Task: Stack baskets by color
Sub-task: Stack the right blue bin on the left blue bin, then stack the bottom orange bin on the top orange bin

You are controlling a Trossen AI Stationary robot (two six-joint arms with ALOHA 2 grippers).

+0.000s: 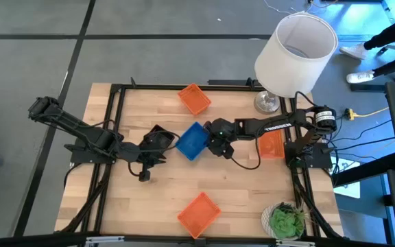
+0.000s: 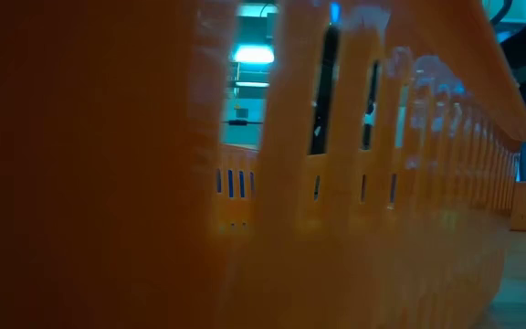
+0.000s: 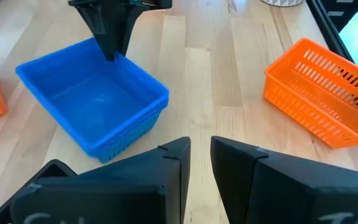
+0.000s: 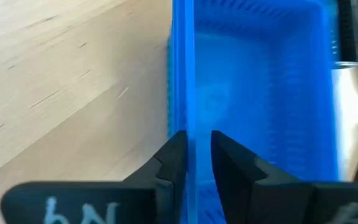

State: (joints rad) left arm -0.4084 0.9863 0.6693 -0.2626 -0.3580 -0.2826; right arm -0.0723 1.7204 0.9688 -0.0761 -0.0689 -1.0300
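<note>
At mid-counter (image 1: pixel 136 213) the blue basket (image 1: pixel 192 140) is set, its rim straddled by the right gripper (image 1: pixel 211 143) — jaws slightly parted, not clearly pinching. Just beside it, over the bare table, the left gripper (image 1: pixel 162 145) is held — jaws narrowly parted, nothing gripped.

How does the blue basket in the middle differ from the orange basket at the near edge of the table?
The blue basket sits mid-table with the right pincer straddling its wall; the orange basket lies alone near the front edge, untouched. One is blue, the other orange. Both are shallow, oblong, and turned diagonally to the table's edges.
</note>
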